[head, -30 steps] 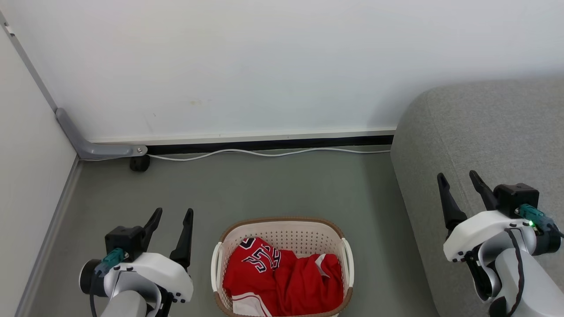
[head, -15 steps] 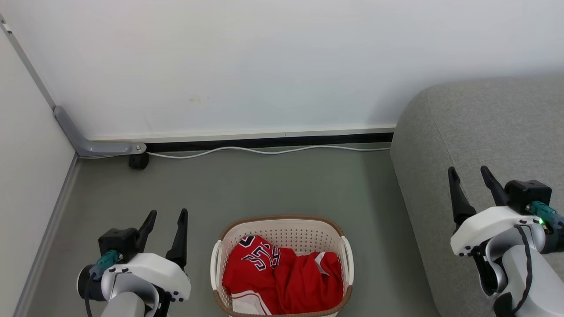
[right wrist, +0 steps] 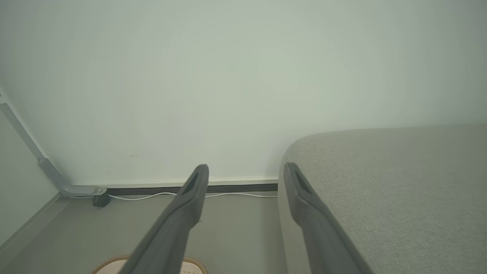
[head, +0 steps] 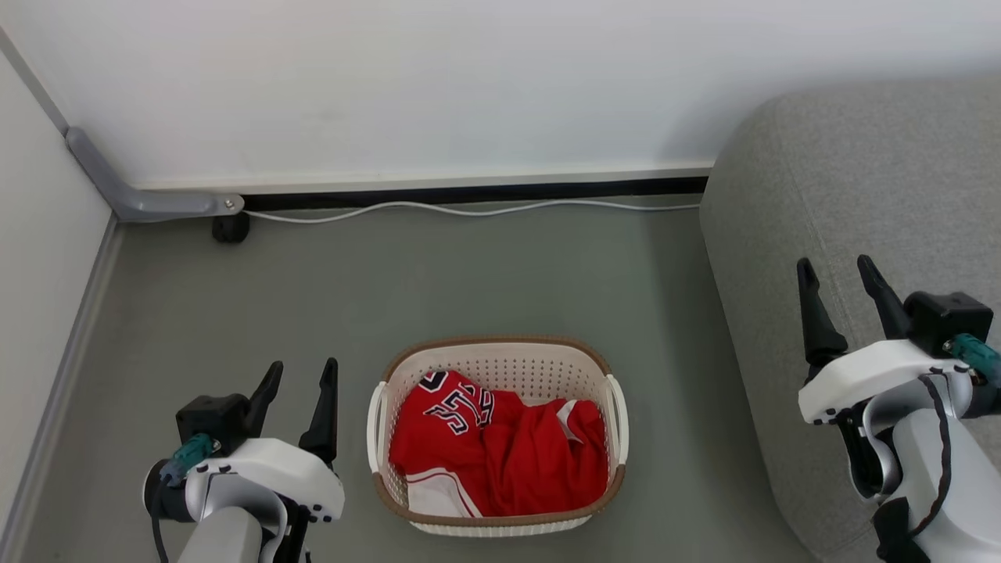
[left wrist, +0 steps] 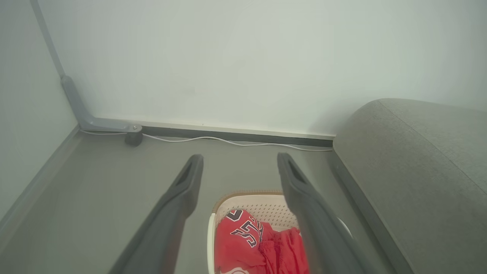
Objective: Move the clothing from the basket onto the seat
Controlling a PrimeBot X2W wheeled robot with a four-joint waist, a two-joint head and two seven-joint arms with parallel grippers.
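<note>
Red clothing (head: 508, 461) in basket (head: 532, 374), beside left pincer (head: 303, 365), farther from right pincer (head: 834, 262), both spread wide

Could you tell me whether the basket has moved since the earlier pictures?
No. The basket sits the same against the sofa and cable; the whole view shifted.

1. Laundry basket (head: 508, 374): perforated cream plastic, smooth; brown woven-look rim.
2. Red sports garments (head: 516, 461): soft cloth, crumpled.
3. Sofa (head: 860, 180): grey textile upholstery, matt, finely textured.
4. Floor (head: 469, 274): grey, smooth, matt.
</note>
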